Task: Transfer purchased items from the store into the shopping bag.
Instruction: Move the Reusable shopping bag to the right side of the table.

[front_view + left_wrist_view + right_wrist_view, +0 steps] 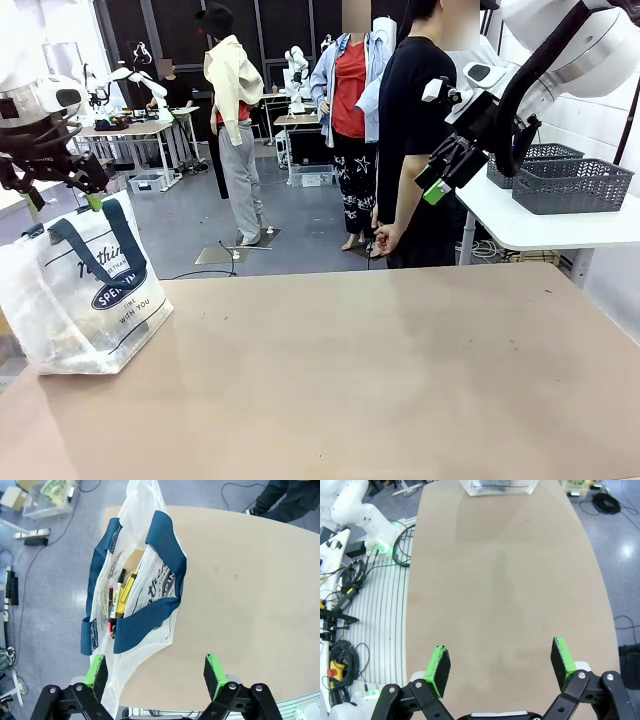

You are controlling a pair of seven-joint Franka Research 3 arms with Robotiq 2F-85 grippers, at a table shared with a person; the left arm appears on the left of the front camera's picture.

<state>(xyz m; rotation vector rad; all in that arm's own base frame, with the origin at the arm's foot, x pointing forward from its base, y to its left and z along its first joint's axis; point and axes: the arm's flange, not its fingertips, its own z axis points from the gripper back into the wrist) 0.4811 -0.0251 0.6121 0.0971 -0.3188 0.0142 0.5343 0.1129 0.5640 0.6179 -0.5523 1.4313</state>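
Observation:
The shopping bag (85, 290), whitish with navy handles and an oval logo, stands on the table's left end. Looking down from the left wrist, the shopping bag (150, 585) is open at the top. The purchased items lie inside it: a yellow box cutter, a tan box (133, 560), and black, white and red marker pens. My left gripper (64, 198) hangs open above the bag, nothing between its fingers (155, 672). High at the right, my right gripper (440, 175) is open and empty over bare table (501, 667). Two dark grey slotted baskets (572, 185) sit on a side table; which is the store I cannot tell.
The tan table (380, 370) stretches bare from the bag to the right edge. A person in a black shirt (410, 140) stands at the far side, one hand (385, 238) hanging down. The white side table (540, 225) stands beyond the table's right corner.

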